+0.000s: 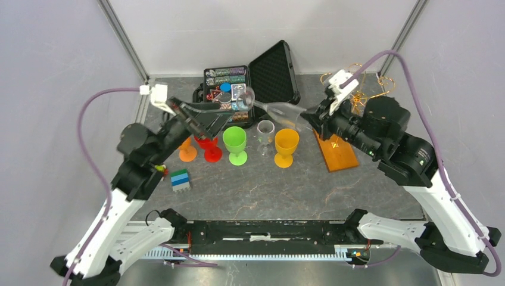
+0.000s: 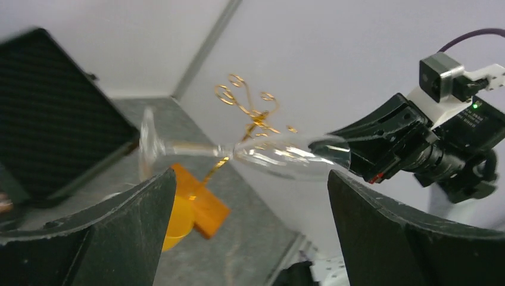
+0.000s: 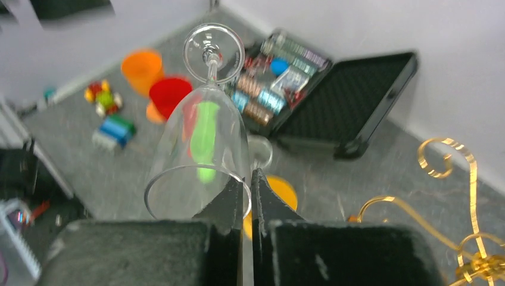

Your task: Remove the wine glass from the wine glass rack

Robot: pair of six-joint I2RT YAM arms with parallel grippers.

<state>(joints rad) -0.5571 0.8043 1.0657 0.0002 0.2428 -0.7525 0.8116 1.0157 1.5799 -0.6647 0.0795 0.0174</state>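
A clear wine glass hangs sideways in the air, left of the wine glass rack and apart from it. The rack is gold scrolled wire on an orange-brown base. My right gripper is shut on the rim of the wine glass, one finger inside the bowl and one outside, as my right gripper shows in its own wrist view. My left gripper is open just short of the foot end. In the left wrist view, my left gripper holds nothing and the wine glass floats beyond its fingers.
Coloured plastic goblets stand mid-table: orange, green, red, plus a small clear glass. An open black case with small parts sits at the back. A stack of coloured blocks lies near the left arm.
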